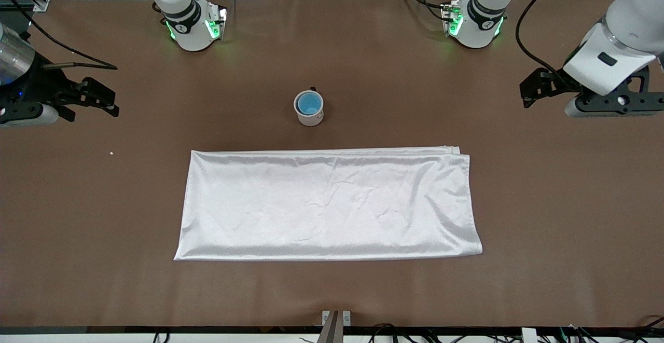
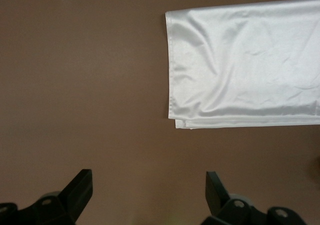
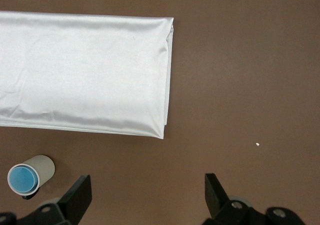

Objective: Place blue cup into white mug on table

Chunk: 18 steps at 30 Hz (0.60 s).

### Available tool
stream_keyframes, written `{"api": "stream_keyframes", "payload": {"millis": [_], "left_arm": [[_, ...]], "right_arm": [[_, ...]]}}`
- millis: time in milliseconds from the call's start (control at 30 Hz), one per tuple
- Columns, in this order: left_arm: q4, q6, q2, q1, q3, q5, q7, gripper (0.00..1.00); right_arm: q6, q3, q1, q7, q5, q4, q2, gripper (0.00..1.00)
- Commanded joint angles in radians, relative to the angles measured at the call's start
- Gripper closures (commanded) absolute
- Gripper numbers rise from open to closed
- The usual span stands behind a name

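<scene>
The white mug stands upright on the brown table, at its middle, farther from the front camera than the cloth. The blue cup sits inside the mug, its bright blue inside showing. Both show in the right wrist view, the mug with the cup in it. My left gripper is open and empty, high over the table's left-arm end; in its wrist view only bare table lies between the fingers. My right gripper is open and empty over the right-arm end, and its wrist view shows the same.
A white satin cloth lies flat, nearer the front camera than the mug; it also shows in the left wrist view and the right wrist view. A tiny white crumb lies near the right-arm end.
</scene>
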Motion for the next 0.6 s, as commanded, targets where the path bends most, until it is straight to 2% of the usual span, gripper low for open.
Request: {"api": "stream_keyframes", "payload": {"millis": [0,567], "left_arm": [[-0.021,0.005,-0.012,0.004,-0.004,-0.021,0.027,0.00],[-0.010,0.070,0.022,0.068,-0.004,-0.088,0.146,0.00]], "right_arm": [[-0.009,0.008,-0.017,0.008,0.018,-0.004,-0.009,0.00],[-0.015,0.008,-0.016,0.008,0.016,-0.007,-0.009,0.00]]}}
